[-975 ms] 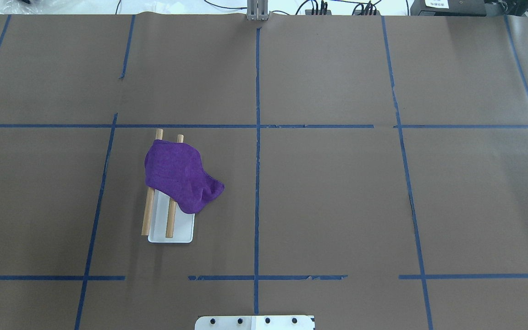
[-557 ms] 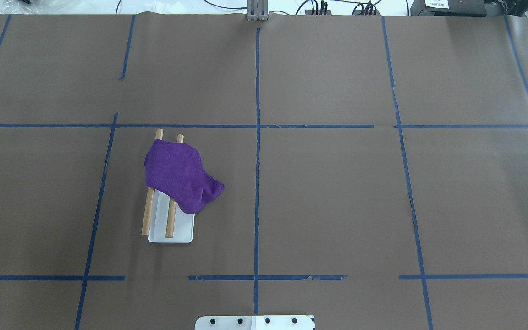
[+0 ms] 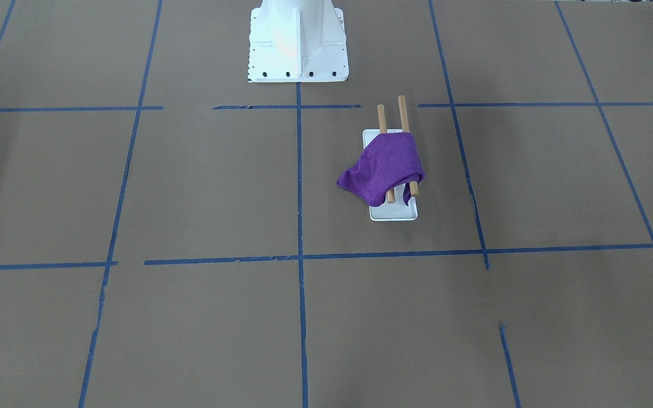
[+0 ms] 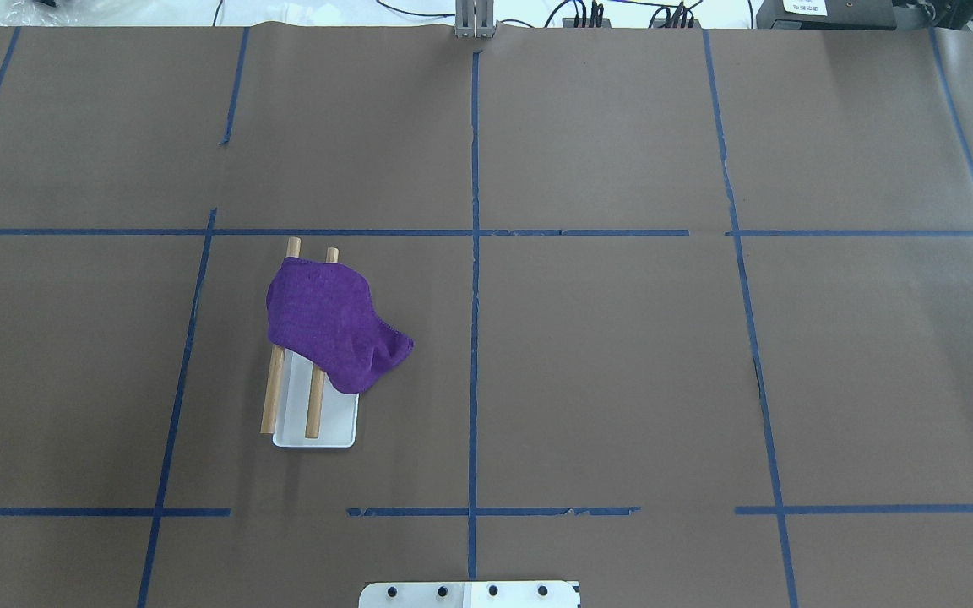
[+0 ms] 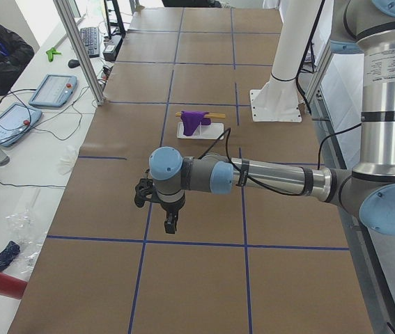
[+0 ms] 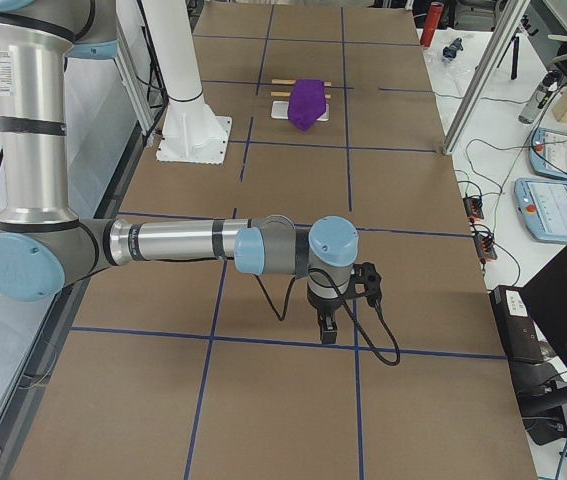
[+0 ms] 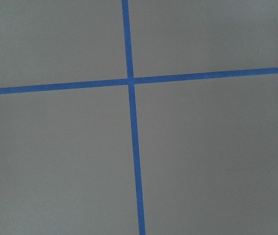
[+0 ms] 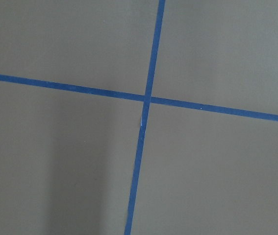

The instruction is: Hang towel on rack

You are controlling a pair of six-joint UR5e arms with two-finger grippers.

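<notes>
You are seeing the towel [image 4: 330,325] lying draped over both rods of the rack [image 4: 323,429], with one corner hanging off toward the middle of the table [image 4: 622,355]. The left gripper [image 5: 171,224] and the right gripper [image 6: 329,330] are hovering well apart from it, pointing down; whether their claws are open or closed, I cannot tell

Obstacle, rack [image 4: 330,426]: stands on the robot's left half of the table [image 4: 622,355], rods [image 4: 314,409] pointing away from the pedestal [image 3: 297,39].
Obstacle, towel [image 4: 326,321]: draped over both rods' far half; a flap overhangs toward the table's middle.
Obstacle, pedestal: near edge, centre.
Passage: I see bare brown surface on every side of the rack.
</notes>
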